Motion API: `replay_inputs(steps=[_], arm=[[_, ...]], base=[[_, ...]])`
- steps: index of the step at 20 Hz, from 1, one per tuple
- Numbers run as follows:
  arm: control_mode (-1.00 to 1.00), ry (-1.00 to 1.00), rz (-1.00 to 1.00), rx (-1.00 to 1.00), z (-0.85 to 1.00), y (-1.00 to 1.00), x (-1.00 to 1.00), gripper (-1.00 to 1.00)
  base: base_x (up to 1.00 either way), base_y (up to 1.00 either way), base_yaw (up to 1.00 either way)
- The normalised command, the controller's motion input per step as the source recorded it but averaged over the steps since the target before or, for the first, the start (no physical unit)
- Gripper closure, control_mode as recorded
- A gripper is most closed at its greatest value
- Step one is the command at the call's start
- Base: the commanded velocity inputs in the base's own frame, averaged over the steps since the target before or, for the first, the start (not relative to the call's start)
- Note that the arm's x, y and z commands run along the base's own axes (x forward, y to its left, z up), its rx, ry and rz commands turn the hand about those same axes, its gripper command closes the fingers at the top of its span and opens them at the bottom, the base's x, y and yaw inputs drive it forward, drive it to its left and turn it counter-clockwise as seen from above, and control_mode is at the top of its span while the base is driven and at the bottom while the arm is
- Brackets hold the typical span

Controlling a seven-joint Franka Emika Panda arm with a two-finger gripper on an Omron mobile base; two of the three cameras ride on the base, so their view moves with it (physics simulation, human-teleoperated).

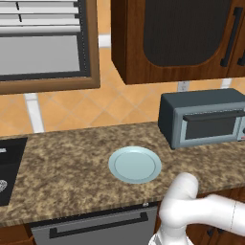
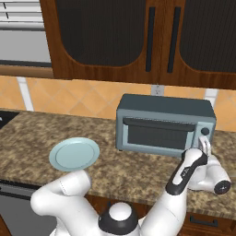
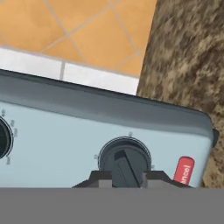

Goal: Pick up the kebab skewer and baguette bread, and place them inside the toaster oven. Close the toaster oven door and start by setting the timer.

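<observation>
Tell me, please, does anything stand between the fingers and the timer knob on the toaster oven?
Nothing visible does. In the hand view the fingers sit on either side of the dark knob on the toaster oven, shut on it, beside the red button.

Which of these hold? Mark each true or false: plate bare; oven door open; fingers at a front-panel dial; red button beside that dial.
1. The pale blue plate is bare. True.
2. The toaster oven door hangs open. False: it is closed against the toaster oven.
3. The gripper has its fingers closed on a dark dial on the oven's front panel. True.
4. A red button sits beside that dial. True.
</observation>
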Motion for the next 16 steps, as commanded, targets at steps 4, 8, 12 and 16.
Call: replay_inputs(steps=[4, 8, 12, 16], arm=[[-1.0, -0.06, -0.2, 0.0, 0.31, 0.34, 0.78, 1.0], [-1.0, 0.0, -0.11, 0.06, 0.48, 0.01, 0.6, 1.0], [-1.0, 0.0, -0.04, 0.14, 0.47, 0.0, 0.36, 1.0], [-1.0, 0.0, 0.0, 0.21, 0.42, 0.0, 0.3, 1.0]], base=[[0.0, 0.0, 0.0], [0.0, 0.0, 0.0], [0.0, 0.0, 0.0], [0.0, 0.0, 0.0]])
